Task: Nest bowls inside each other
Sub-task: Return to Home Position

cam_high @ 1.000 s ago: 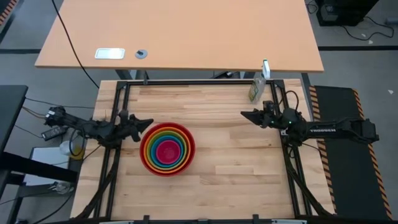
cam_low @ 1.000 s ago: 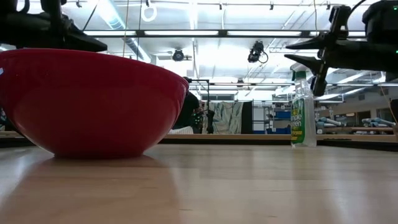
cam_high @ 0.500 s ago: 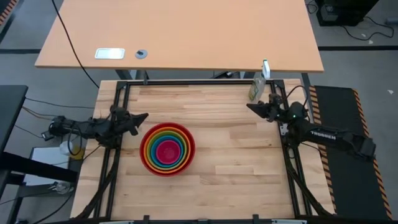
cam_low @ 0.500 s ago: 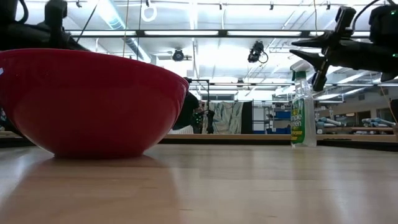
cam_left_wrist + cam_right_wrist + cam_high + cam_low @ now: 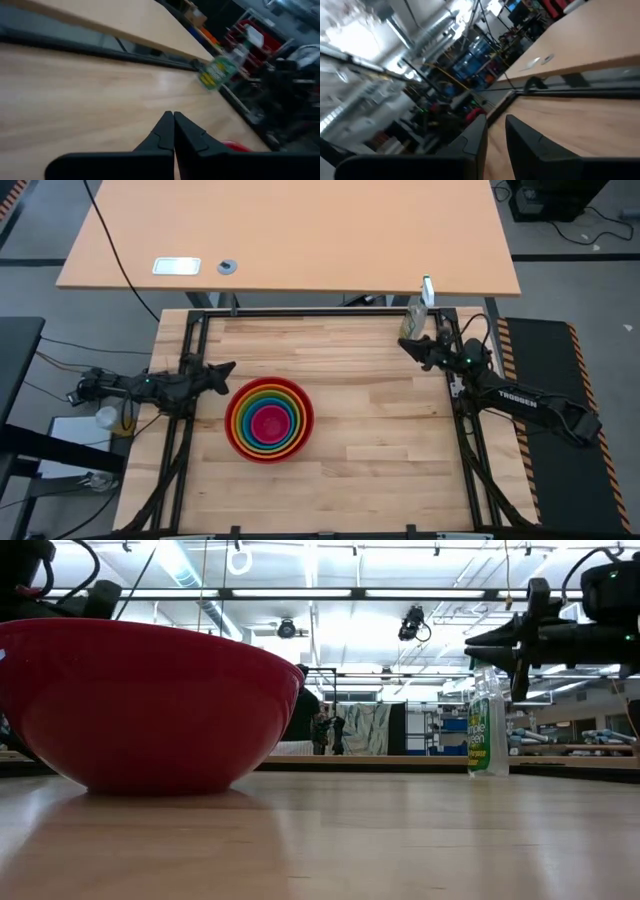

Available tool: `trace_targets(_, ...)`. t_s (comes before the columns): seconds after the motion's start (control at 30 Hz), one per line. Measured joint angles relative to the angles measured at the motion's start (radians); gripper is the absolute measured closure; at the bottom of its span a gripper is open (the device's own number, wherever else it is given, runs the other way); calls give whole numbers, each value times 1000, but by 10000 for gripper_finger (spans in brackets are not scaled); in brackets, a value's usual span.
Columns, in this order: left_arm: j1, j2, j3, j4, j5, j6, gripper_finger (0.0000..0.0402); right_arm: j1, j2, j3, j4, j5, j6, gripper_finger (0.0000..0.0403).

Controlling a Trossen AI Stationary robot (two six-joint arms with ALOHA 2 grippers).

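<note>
A stack of nested bowls (image 5: 269, 420) rests on its base on the wooden table, left of centre: red outermost, then orange, yellow, green, blue and pink rings inward. In the low view only the red outer bowl (image 5: 150, 705) shows. My left gripper (image 5: 230, 367) hovers shut just beyond the stack's far left rim, clear of it; its fingertips (image 5: 173, 120) are pressed together. My right gripper (image 5: 404, 344) hangs near the far right corner, beside a spray bottle, a little open with nothing between its fingers (image 5: 495, 135).
A green-labelled spray bottle (image 5: 412, 325) stands at the far right corner, close to my right gripper (image 5: 475, 640). Black frame rails (image 5: 320, 313) run along the table's far edge and sides. A larger tan table (image 5: 290, 230) stands beyond. Bare wood lies right of the bowls.
My left gripper has drawn back from the stack's far left rim toward the table's left edge, staying shut. My right gripper has swung toward the far right corner, closer to the spray bottle. The bowls have not moved.
</note>
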Motion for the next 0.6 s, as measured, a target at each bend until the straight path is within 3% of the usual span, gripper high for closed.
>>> trace_targets(0.27, 0, 29, 0, -2, -39, 24, 394, 0, 1, 0, -25, 2, -258, 325)
trace_targets(0.4, 0, 29, 0, -1, 0, 172, 393, 0, 1, 0, -24, 3, -340, 325)
trace_targets(0.6, 0, 29, 0, 14, 89, 249, 393, 0, 1, 1, -36, 3, -370, 325)
